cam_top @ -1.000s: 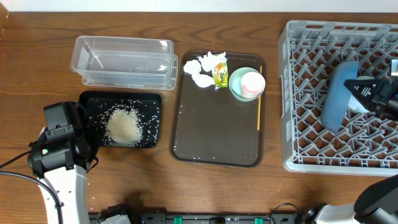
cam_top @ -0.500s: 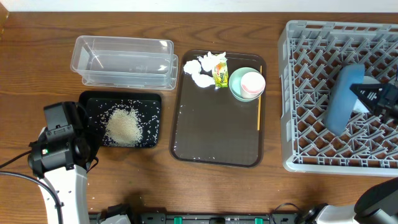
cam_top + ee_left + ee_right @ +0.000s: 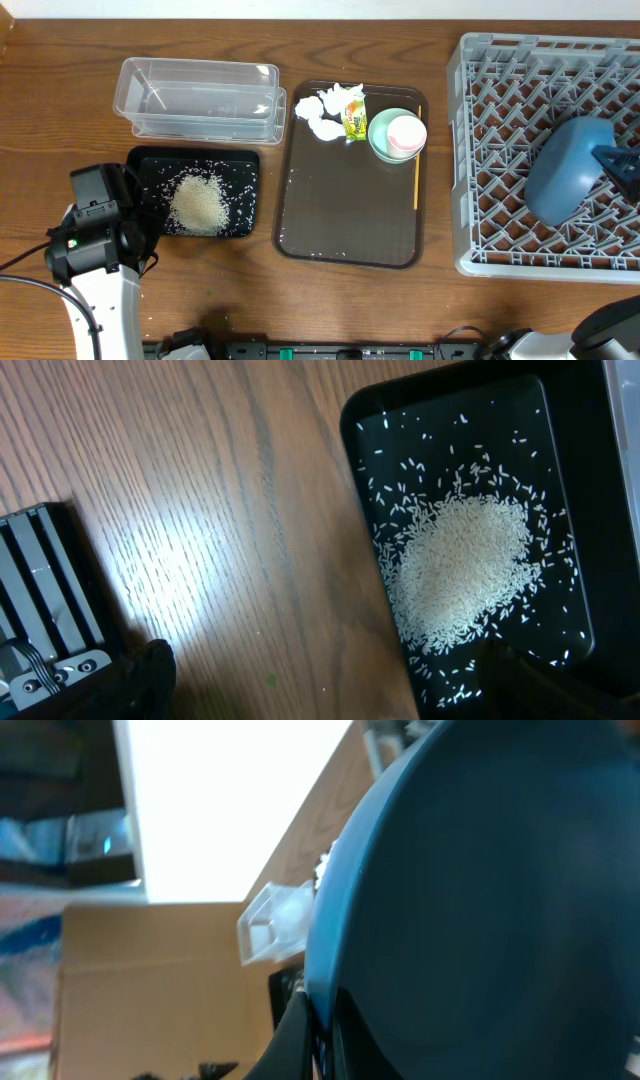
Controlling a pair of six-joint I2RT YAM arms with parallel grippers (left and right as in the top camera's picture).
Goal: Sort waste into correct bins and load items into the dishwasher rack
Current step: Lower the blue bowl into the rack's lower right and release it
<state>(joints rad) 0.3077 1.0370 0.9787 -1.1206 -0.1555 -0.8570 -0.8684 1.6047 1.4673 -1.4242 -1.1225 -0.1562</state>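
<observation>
The large dark-blue bowl (image 3: 565,172) stands tilted on its edge inside the grey dishwasher rack (image 3: 480,150), near its middle. My right gripper (image 3: 322,1005) is shut on the bowl's rim (image 3: 345,910) and reaches in from the right edge of the overhead view (image 3: 620,165). My left gripper (image 3: 330,695) is open over bare wood, beside the black tray (image 3: 360,480) that holds the heap of rice (image 3: 197,203). White tissues (image 3: 322,110), the yellow-green wrapper (image 3: 354,120), the mint-green bowl (image 3: 380,138) with the pink cup (image 3: 406,133) in it, and the yellow stick (image 3: 417,170) lie on the brown tray (image 3: 345,220).
The clear plastic tub (image 3: 200,95) sits behind the black tray (image 3: 150,165) at the left. My left arm (image 3: 98,225) stands at the front left corner. The rack fills the right side of the table.
The right gripper has drawn to the right with the dark-blue bowl, which now shows more of its rounded outside and sits nearer the rack's right side. The left arm has stayed still.
</observation>
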